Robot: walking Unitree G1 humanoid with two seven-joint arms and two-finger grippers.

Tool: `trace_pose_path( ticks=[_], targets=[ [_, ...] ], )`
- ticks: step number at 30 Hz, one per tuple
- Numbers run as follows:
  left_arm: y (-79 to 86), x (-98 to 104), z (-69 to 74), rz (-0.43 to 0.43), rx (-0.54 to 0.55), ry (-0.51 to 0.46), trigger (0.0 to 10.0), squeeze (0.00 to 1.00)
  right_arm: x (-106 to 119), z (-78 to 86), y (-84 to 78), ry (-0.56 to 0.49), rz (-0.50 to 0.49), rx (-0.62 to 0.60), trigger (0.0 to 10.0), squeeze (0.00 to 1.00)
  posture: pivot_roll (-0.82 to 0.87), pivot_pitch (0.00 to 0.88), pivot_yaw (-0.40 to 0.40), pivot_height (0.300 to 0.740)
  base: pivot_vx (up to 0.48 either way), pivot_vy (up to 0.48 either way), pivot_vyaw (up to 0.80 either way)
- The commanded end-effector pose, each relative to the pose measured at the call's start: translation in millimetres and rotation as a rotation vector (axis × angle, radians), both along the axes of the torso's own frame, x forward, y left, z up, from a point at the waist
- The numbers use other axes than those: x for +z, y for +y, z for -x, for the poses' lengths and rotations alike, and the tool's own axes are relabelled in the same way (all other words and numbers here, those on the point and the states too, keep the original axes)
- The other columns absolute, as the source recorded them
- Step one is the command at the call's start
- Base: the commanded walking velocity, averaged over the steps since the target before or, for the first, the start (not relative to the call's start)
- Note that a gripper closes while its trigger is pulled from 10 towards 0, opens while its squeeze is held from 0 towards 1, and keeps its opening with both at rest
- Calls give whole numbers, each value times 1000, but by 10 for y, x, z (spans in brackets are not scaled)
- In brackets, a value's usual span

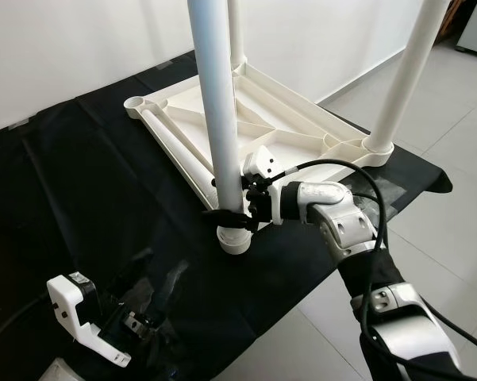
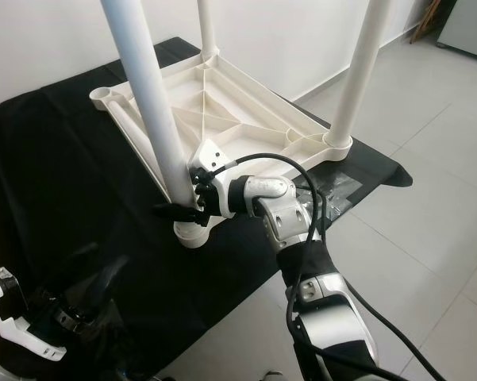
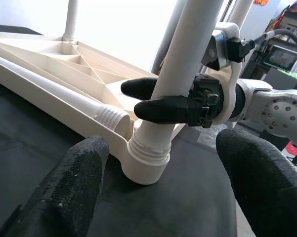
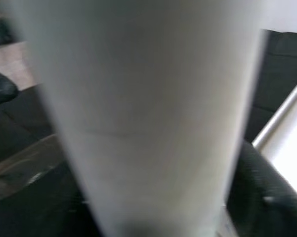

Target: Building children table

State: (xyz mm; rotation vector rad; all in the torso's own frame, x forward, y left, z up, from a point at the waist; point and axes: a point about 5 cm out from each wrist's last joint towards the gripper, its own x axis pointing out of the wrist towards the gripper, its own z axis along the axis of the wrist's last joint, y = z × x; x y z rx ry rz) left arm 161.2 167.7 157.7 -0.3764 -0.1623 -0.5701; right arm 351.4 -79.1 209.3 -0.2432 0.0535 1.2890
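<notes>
The near table leg (image 1: pixel 222 135) is pinched just above its corner socket (image 1: pixel 236 238) by the right gripper (image 1: pixel 232 213); black cloth (image 1: pixel 79 206) lies open beside that socket. The left gripper (image 3: pixel 163 197) is held low near the leg, fingers (image 3: pixel 74 182) spread.

Upturned table (image 1: pixel 254 119) on cloth (image 1: pixel 87 198)

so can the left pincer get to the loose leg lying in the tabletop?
Probably yes. The left pincer is open and low over the black cloth, and the loose leg lies along the upturned tabletop's near edge. The right pincer grips the near upright leg, beside that path.
</notes>
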Motion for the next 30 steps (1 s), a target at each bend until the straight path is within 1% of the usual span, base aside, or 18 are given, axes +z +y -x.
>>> trace_pose_path(
  ticks=[1, 3, 7, 9, 11, 12, 14, 15, 16, 17, 18, 19, 20, 21, 22, 23, 29, 30],
  targets=[
    [12, -60, 16, 9, -6, 37, 10000, 0, 61, -4, 34, -20, -17, 54, 0, 0, -24, 190, 81, 740, 0, 0, 0],
    [15, -58, 16, 13, -7, 38, 10000, 0, 60, 0, 37, -26, -17, 70, 0, 0, -27, 191, 83, 740, 0, 0, 0],
    [18, -52, 16, 18, -5, 37, 10000, 0, 35, -11, 23, -48, -15, 42, 0, 0, -33, 193, 86, 740, 0, 0, 0],
    [20, -52, 17, 19, -3, 37, 10000, 0, 3, -16, 1, -57, -17, -19, 0, 0, -37, 193, 85, 740, 0, 0, 0],
    [20, -52, 17, 19, -3, 37, 10000, 0, 3, -16, 1, -57, -17, -19, 0, 0, -37, 193, 85, 740, 0, 0, 0],
    [26, -54, 18, 19, -2, 37, 10000, 0, -27, -10, -17, -53, -26, -87, 0, 0, -41, 196, 79, 740, 0, 0, 0],
    [26, -54, 18, 19, -2, 37, 10000, 0, -27, -10, -17, -53, -26, -87, 0, 0, -41, 196, 79, 740, 0, 0, 0],
    [32, -54, 18, 19, -1, 37, 10000, 0, -81, 29, -35, -38, -51, -184, 0, 0, -43, 197, 76, 740, 0, 0, 0],
    [50, -53, 15, 18, 3, 37, 10000, 0, -221, 110, -125, -79, -9, -531, 0, 0, -55, 202, 85, 740, 0, 0, 0],
    [50, -53, 15, 18, 3, 37, 10000, 0, -221, 110, -125, -79, -9, -531, 0, 0, -55, 202, 85, 740, 0, 0, 0],
    [66, -53, 11, 17, 6, 37, 10000, 0, -291, 204, -258, -122, 25, -803, 0, 0, -63, 202, 91, 740, 0, 0, 0],
    [66, -53, 11, 17, 6, 37, 10000, 0, -291, 204, -258, -122, 25, -803, 0, 0, -63, 202, 91, 740, 0, 0, 0],
    [81, -53, -1, 13, 7, 38, 10000, 0, -309, 361, -280, -157, 17, -928, 0, 0, -60, 196, 97, 740, 0, 0, 0],
    [97, -59, -10, 9, 7, 40, 10000, 0, -337, 465, -214, -155, 12, -930, 0, 0, -72, 189, 108, 740, 0, 0, 0],
    [97, -59, -10, 9, 7, 40, 10000, 0, -337, 465, -214, -155, 12, -930, 0, 0, -72, 189, 108, 740, 0, 0, 0],
    [105, -63, -17, 7, 5, 42, 10000, 0, -354, 512, -130, -141, -3, -872, 0, 0, -72, 189, 108, 740, 0, 0, 0],
    [109, -69, -36, -1, 6, 47, 10000, 0, -339, 430, -74, -115, -41, -851, 0, 0, -61, 181, 114, 740, 0, 0, 0],
    [114, -67, -38, -2, 12, 46, 10000, 0, -306, 418, -14, -108, -65, -803, 10000, 0, -61, 182, 114, 740, 0, 0, 0]
  ],
)
